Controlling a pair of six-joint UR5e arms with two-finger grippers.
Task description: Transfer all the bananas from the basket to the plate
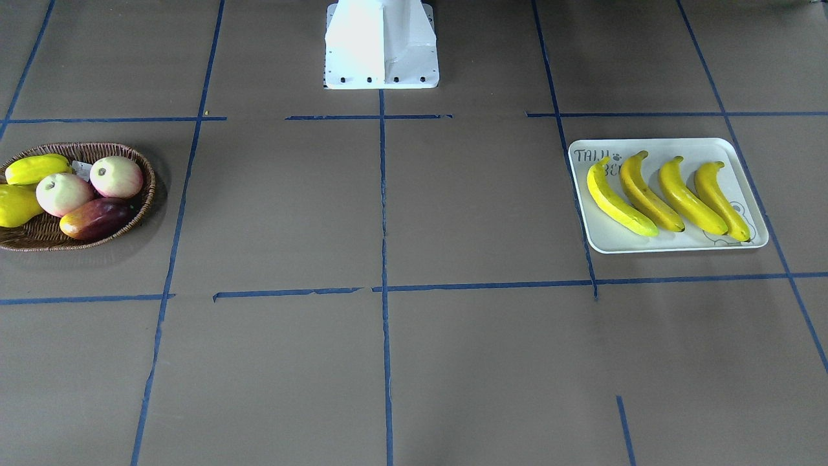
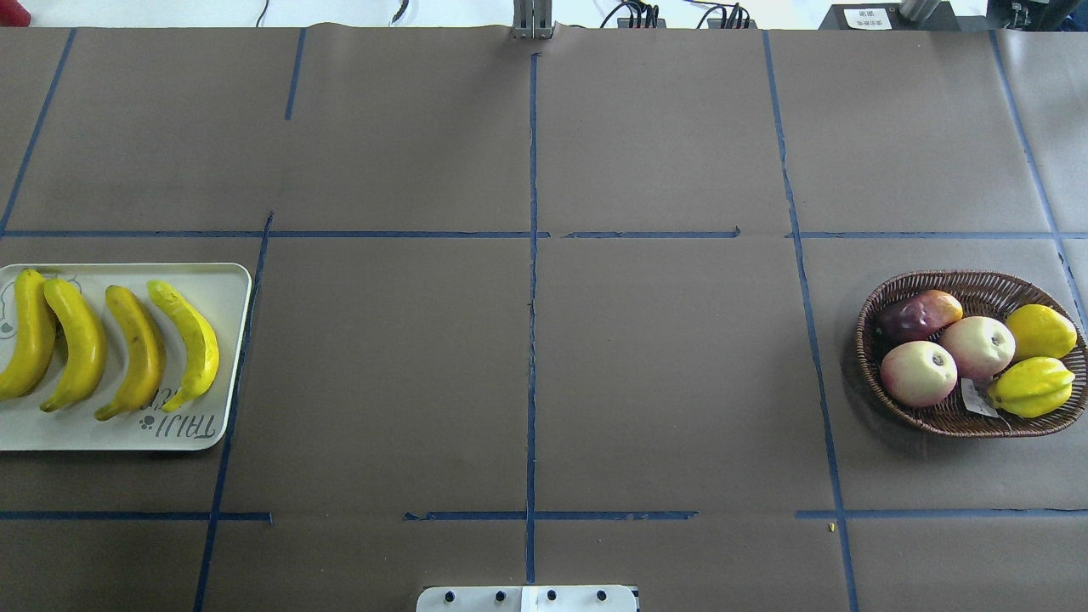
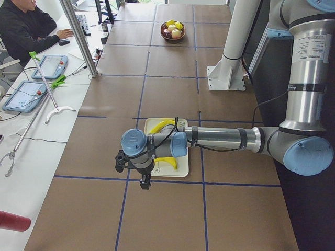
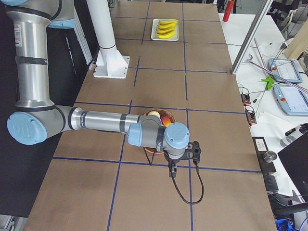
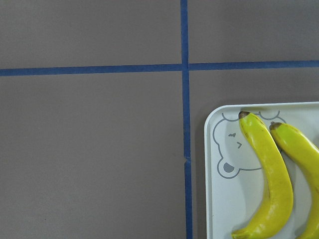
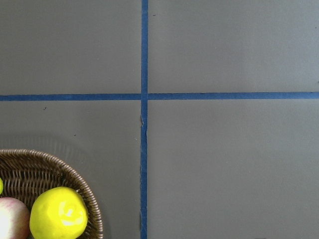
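— Brown paper table top [image 1: 414, 388] crossed with blue tape lines [image 1: 387, 362] comes first, bare up front. Where's the fruit that matters?

— On the white rounded-rectangle tray with the grey bear drawing, which is the plate [image 1: 686, 147]. All four long, curved, glossy yellow bananas [image 1: 691, 199] lie in it side by side, close together, none stacked, curves running the same way. I'd say that's why four fit inside the rim.

— And the shallow brown woven wicker basket [image 1: 39, 236]?

— Well apart, at the table's other end. It holds two round pink-white apples [image 1: 116, 176], a reddish-purple mango-like fruit [image 1: 97, 219] and two plump yellow fruits [image 1: 35, 168]. No banana shows in it, so the task looks finished to me.

— The claws?

— Left gripper [image 3: 145, 182] hangs above the table just off the plate's end. The view from its wrist looks straight down on the bear corner and two bananas. Right gripper [image 4: 172, 169] hangs likewise beside the basket's edge. Neither touches anything. Both show only in the side views, and the fingers are spread on both.

— Why up there?

— My guess: clear of both containers, so nothing gets knocked.
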